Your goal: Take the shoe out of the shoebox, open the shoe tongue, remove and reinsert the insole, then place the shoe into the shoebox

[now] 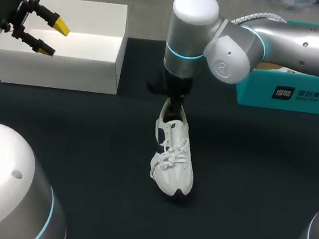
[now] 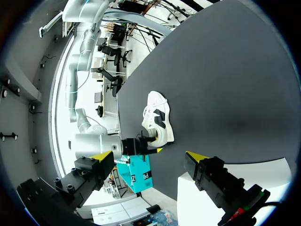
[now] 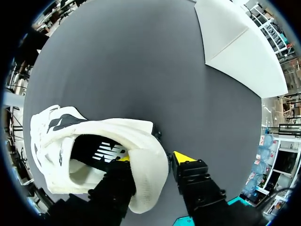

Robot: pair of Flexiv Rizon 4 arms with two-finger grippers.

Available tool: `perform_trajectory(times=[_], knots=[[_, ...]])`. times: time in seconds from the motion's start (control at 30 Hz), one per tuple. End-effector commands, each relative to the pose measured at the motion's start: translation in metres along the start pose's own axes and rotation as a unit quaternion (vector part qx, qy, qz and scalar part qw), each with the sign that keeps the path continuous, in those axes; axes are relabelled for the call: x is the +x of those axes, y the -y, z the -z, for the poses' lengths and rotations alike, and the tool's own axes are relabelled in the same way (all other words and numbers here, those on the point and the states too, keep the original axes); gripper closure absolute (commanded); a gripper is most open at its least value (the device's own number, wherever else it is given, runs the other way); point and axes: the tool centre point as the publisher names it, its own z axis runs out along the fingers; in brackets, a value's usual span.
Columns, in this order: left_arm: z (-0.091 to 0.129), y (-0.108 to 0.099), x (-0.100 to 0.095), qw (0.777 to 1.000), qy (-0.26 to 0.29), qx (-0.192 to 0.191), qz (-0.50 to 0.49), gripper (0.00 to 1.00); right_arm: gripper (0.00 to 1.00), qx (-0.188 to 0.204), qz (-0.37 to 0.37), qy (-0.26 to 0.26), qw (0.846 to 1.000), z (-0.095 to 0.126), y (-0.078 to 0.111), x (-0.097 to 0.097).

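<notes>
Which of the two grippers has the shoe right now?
The right gripper: its fingers pinch the heel of the white lace-up sneaker, one inside, one outside. The left gripper hangs open by the white cardboard shoebox, holding nothing.

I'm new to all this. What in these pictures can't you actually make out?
1. Right gripper: in the head view, its own arm hides it, and the heel of the shoe.
2. Shoe's inside toward the toe: in the right wrist view, dark and behind a finger.
3. Shoebox: in the left wrist view, a finger of the gripper hides part of it.
</notes>
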Motion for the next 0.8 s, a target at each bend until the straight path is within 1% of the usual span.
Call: perform_trajectory(times=[0.03, 0.1, 0.17, 0.3, 0.4, 0.47, 0.7, 0.73, 0.8], knots=[[0.000, 0.000, -0.001, 1.000, -0.002, 0.000, 0.000, 0.00, 1.00, 0.003, 0.001, 0.003, 1.000, 0.000, 0.002, 0.005], [0.000, 0.000, -0.001, 1.000, -0.002, 0.000, 0.000, 0.00, 1.00, 0.004, -0.001, 0.005, 1.000, 0.006, 0.004, 0.005], [0.000, 0.000, -0.001, 1.000, -0.002, 0.000, 0.000, 0.00, 1.00, 0.014, -0.006, 0.008, 1.000, 0.012, 0.007, 0.004], [0.000, 0.000, -0.001, 1.000, -0.002, 0.000, 0.000, 0.00, 1.00, 0.024, -0.014, 0.024, 0.999, 0.040, 0.014, -0.001], [0.000, 0.000, -0.001, 1.000, -0.002, 0.000, 0.000, 0.00, 1.00, 0.023, -0.009, 0.038, 0.999, 0.067, 0.017, -0.006], [0.000, 0.000, -0.001, 1.000, -0.002, 0.000, 0.000, 0.00, 1.00, 0.022, 0.003, 0.046, 0.999, 0.090, 0.018, -0.011], [0.000, 0.000, -0.001, 1.000, -0.002, 0.000, 0.000, 0.00, 1.00, 0.014, 0.053, 0.040, 0.998, 0.167, 0.026, -0.029], [0.000, 0.000, -0.001, 1.000, -0.002, 0.000, 0.000, 0.00, 1.00, 0.014, 0.058, 0.043, 0.997, 0.173, 0.026, -0.031], [0.000, 0.000, -0.001, 1.000, -0.002, 0.000, 0.000, 0.00, 1.00, 0.018, 0.065, 0.047, 0.997, 0.193, 0.027, -0.038]])
